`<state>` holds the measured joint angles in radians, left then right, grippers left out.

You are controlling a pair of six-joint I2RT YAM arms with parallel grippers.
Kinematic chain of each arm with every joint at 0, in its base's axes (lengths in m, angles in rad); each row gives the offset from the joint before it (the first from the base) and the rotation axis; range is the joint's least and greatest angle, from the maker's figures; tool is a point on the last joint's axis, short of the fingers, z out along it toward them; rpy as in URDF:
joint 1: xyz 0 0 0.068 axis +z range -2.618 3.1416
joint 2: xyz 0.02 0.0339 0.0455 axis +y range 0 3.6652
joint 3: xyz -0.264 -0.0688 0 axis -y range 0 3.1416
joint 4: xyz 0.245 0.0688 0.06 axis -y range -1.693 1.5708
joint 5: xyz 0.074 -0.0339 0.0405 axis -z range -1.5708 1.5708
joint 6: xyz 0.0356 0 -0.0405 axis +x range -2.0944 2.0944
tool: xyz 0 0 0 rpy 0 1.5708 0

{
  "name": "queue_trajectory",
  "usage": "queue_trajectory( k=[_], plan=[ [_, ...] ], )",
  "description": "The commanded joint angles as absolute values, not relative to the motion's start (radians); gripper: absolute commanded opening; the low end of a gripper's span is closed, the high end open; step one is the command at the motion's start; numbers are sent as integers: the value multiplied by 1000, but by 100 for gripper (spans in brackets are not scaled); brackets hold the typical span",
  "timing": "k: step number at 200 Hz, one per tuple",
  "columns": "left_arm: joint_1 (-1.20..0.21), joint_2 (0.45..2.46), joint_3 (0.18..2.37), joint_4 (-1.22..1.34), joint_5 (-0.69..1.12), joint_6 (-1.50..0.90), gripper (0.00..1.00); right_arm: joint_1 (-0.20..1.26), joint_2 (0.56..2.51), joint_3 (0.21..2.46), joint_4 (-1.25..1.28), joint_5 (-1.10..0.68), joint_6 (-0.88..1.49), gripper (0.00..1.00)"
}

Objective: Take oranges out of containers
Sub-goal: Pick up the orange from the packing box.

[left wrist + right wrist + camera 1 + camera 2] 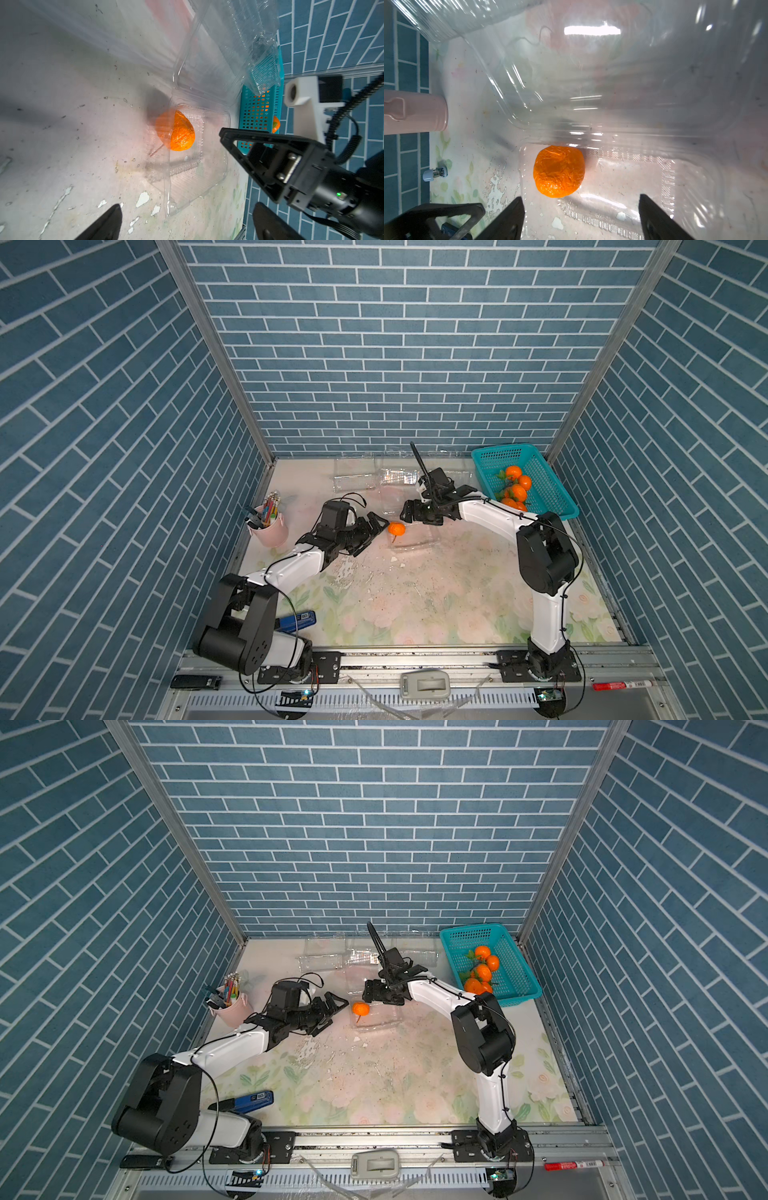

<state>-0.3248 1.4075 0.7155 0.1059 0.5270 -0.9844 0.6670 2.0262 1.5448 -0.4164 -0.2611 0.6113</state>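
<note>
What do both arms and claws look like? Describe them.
Left arm and right arm: white shells, black joints, thin black cables tied along them. Left claw and right claw: black, fingers with triangular cut-outs.

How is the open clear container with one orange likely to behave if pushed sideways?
Probably flimsy: the clear container looks thin and see-through, so it may flex and slide easily. The orange inside is round and unheld, so it could roll.

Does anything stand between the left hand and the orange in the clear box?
Yes: the clear side wall of the box stands between the left hand and the orange. The lid is open; nothing visible covers the orange from above.
</note>
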Motion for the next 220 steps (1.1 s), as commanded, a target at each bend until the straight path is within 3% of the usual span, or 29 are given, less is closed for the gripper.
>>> queue_trajectory(
  k=[1,94,163,220],
  plan=[
    [-320,1417,702,158,546,-1000,99,680,2054,1574,-390,-273,658,83],
    [-320,1463,675,220,563,-1038,99,723,2157,1623,-364,-307,699,81],
    [-320,1487,687,222,563,-1038,99,730,2223,1635,-356,-302,708,60],
    [-320,1496,695,218,561,-1038,99,730,2223,1652,-367,-296,706,54]
  ],
)
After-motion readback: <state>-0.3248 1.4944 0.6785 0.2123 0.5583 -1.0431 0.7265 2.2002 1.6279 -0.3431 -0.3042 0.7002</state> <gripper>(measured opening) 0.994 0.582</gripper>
